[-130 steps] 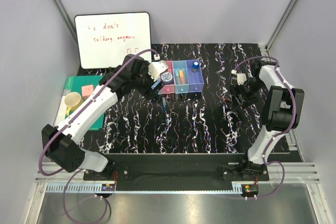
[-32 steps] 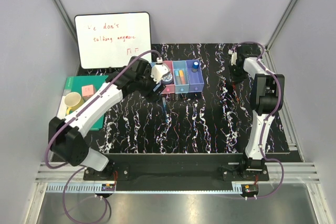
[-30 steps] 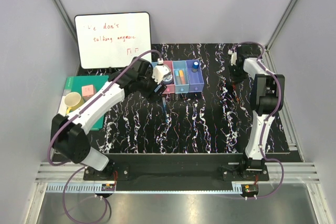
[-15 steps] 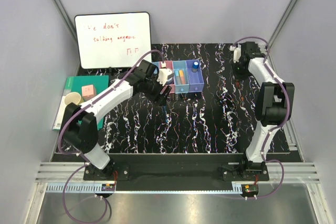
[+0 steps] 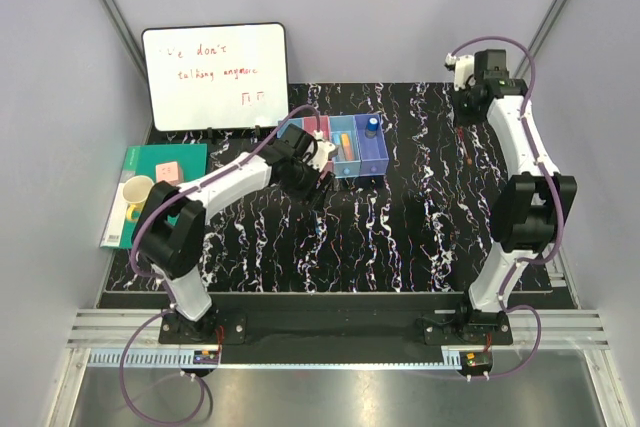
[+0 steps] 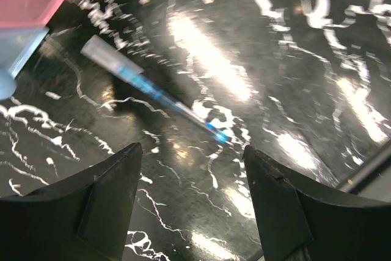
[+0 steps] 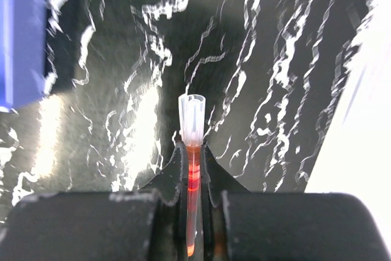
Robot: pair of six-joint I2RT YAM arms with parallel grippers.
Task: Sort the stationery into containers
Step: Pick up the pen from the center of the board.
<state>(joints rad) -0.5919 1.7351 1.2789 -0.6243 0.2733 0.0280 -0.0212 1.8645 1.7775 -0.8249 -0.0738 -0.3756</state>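
Dropping left gripper (image 6: 192, 160) from over the containers (image 5: 365, 169) to the blue pen (image 6: 153, 93) on the table (image 5: 400, 237) just in front of them; next pick lined up. Spread wide, empty, not touching it. Carrying orange pen (image 7: 192, 120) pinched in closed right gripper (image 7: 192, 157), raised far right.

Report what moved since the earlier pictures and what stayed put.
The left fingers left the containers and came nearer, open over the blue pen. The right fingers swung to the far right corner, now shut on the orange pen. Containers and blue pen stayed.
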